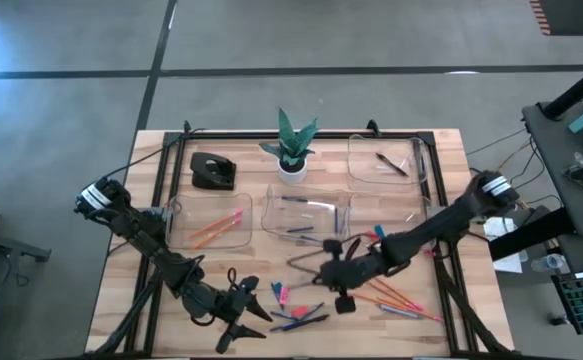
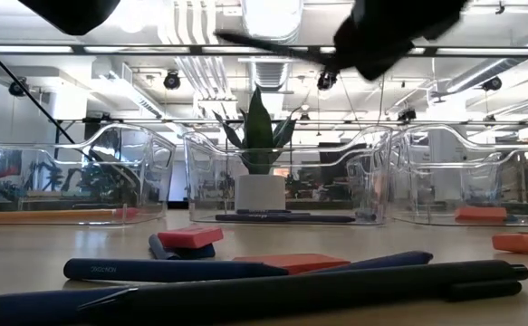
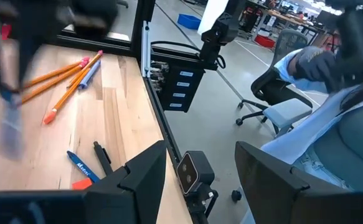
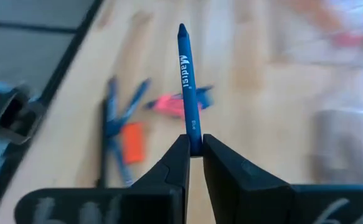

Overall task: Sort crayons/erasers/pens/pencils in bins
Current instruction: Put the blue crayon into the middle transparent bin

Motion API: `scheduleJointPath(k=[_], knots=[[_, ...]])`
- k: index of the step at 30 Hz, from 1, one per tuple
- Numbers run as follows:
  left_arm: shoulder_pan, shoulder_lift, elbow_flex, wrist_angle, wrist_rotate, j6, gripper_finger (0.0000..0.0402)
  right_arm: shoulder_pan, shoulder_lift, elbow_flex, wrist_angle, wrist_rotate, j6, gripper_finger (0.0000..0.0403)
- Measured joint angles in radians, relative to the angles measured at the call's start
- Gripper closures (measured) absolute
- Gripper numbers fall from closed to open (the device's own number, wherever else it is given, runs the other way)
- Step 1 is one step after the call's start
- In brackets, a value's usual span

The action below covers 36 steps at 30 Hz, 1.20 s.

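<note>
I see 4 clear bins [image 1: 211, 236] on my table, and some already hold things: orange pencils [image 1: 214, 229] in the left one, dark sticks in the middle one, 1 pen [image 1: 392, 165] in the far right one. Lots still lies loose near the front: pencils, pens, crayons, erasers [image 2: 183, 238]. So I think I am partway done. My right gripper [image 4: 195, 149] is pinched on a blue crayon [image 4: 188, 87], held above the table. My left gripper [image 1: 239, 312] waits with fingers part open, holding nothing, near the front edge.

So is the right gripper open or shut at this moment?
Shut. In the right wrist view the right gripper has its two fingers pressed on the end of a blue crayon, which sticks straight out above the table.
</note>
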Motion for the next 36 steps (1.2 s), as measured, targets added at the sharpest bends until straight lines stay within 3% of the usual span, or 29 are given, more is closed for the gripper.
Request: scheduleJointPath(k=[6, 14, 23, 36], knots=[[0.0, 0.0, 0.0, 0.001, 0.0, 0.0, 0.0223, -0.084, -0.102, 0.0, -0.101, 0.176, 0.037, 0.0372], [0.0, 0.0, 0.0, 0.01, -0.003, -0.002, 0.0223, -0.283, -0.081, -0.008, -0.159, 0.195, 0.085, 0.0372], [0.0, 0.0, 0.0, 0.02, -0.004, -0.003, 0.0223, -0.468, -0.01, -0.009, -0.219, -0.024, 0.243, 0.0372], [0.0, 0.0, 0.0, 0.019, -0.004, 0.0, 0.0223, -0.48, 0.071, 0.009, -0.233, -0.024, 0.248, 0.0372]])
